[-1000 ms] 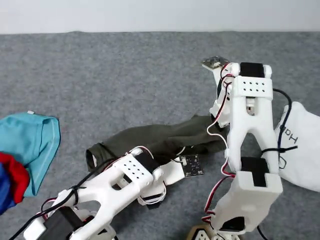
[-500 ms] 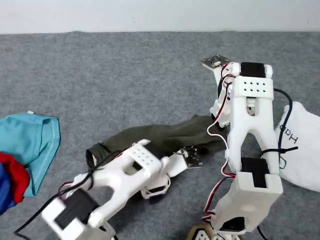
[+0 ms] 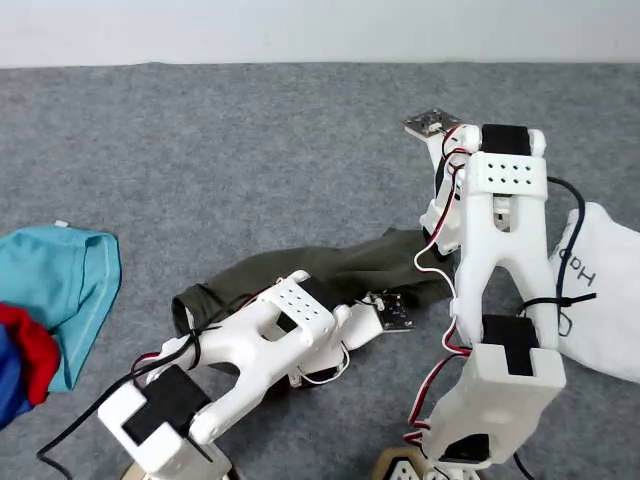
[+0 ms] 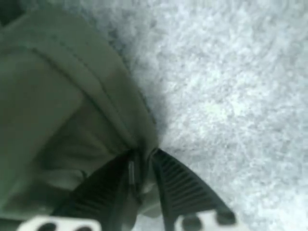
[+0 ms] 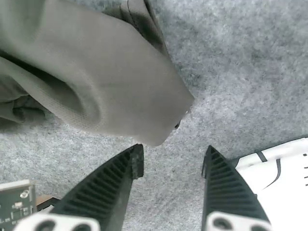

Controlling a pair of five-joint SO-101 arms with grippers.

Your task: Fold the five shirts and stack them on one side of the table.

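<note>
The olive shirt (image 3: 300, 275) lies crumpled in a long, uneven band across the middle of the grey bench (image 3: 250, 150), running from near the left arm (image 3: 260, 345) toward the right arm (image 3: 500, 260).

In the left wrist view the left pincer (image 4: 142, 161) has its 2 dark ribbed fingers drawn almost together, clamped on a thin ridge of the olive cloth at the garment's edge. Bare bench shows just beside that edge. From above, this arm's wrist sits low over the near edge of the olive shirt.

The right pincer (image 5: 173, 156) stands with its fingers wide apart and nothing between them. It hangs just off a rounded, folded end of the olive shirt, with grey bench under the gap. A corner of the white shirt (image 5: 284, 163) lies close by 1 of its fingers. In the high view the white shirt spreads at the right edge of the bench, partly behind the right arm.

At the left edge of the bench, well apart from the olive shirt, a teal shirt (image 3: 60, 280) lies loosely heaped. A red shirt (image 3: 25, 350) rests against its near side, and a blue piece (image 3: 8, 385) sits beside the red — it may be another shirt, but too little of it shows to be sure.
</note>
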